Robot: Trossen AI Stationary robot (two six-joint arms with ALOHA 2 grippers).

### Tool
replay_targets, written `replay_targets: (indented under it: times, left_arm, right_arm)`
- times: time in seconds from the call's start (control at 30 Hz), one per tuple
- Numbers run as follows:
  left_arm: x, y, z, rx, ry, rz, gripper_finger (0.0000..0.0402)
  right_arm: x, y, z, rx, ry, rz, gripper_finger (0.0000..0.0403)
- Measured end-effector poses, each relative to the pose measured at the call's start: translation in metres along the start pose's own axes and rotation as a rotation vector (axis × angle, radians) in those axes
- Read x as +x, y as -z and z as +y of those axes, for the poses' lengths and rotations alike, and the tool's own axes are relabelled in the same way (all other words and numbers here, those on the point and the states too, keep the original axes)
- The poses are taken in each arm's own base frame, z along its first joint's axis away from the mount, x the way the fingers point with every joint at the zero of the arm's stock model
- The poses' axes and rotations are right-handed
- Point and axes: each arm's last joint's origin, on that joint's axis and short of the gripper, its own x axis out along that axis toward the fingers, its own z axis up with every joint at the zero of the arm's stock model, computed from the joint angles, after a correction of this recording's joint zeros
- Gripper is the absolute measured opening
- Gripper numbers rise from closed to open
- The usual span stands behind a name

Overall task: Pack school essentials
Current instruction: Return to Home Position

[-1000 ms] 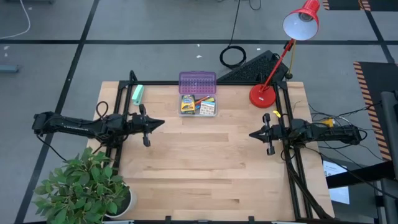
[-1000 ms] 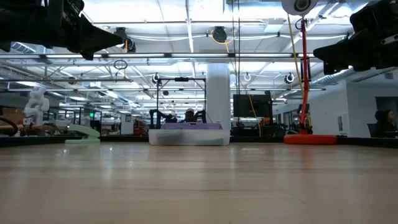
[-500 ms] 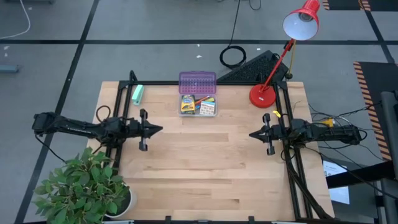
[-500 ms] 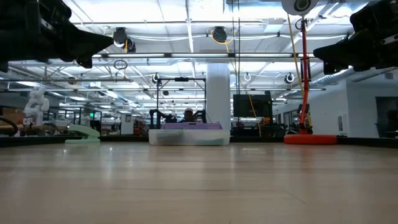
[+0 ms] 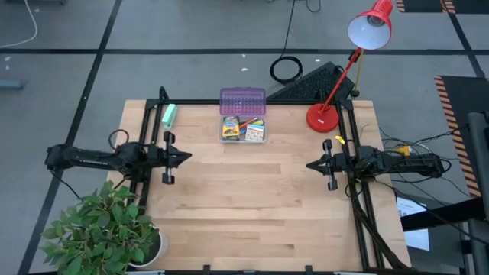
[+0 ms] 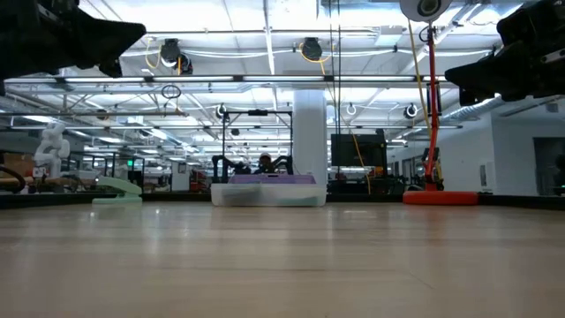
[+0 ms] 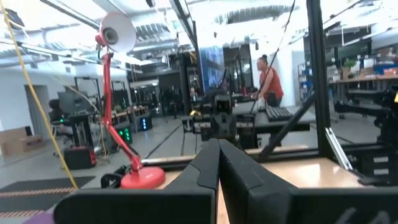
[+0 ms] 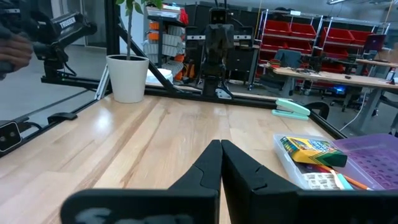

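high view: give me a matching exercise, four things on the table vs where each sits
Things:
1. red lamp
2. potted plant
3. clear box with purple lid
4. mint-green item

Places:
A. far edge, middle
B. near left corner
C. far right corner
D. far left corner

Pairs: 1-C, 2-B, 3-A, 4-D

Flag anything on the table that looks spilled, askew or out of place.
Nothing stands out. The clear box sits square near the table's far edge with its purple lid open and the crayon box and pens inside. The mint-green stapler lies apart to its left. Both grippers, left and right, hang shut and empty.
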Motion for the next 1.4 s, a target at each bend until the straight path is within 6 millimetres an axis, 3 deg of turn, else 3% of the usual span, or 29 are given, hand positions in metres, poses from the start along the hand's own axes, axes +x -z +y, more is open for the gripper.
replay_targets:
  times: [0.63, 1.13, 1.4]
  left_arm:
    - [-0.023, 0.010, -0.001, -0.067, 0.035, 0.139, 0.0010]
    - [-0.025, 0.021, -0.004, -0.077, 0.113, 0.244, 0.0010]
    - [-0.025, 0.021, -0.002, -0.031, 0.029, 0.255, 0.0010]
  right_arm:
    - [0.000, 0.000, 0.000, 0.000, 0.000, 0.000, 0.0000]
    - [0.000, 0.000, 0.000, 0.000, 0.001, -0.001, 0.0000]
    - [0.000, 0.000, 0.000, 0.000, 0.000, -0.001, 0.0000]
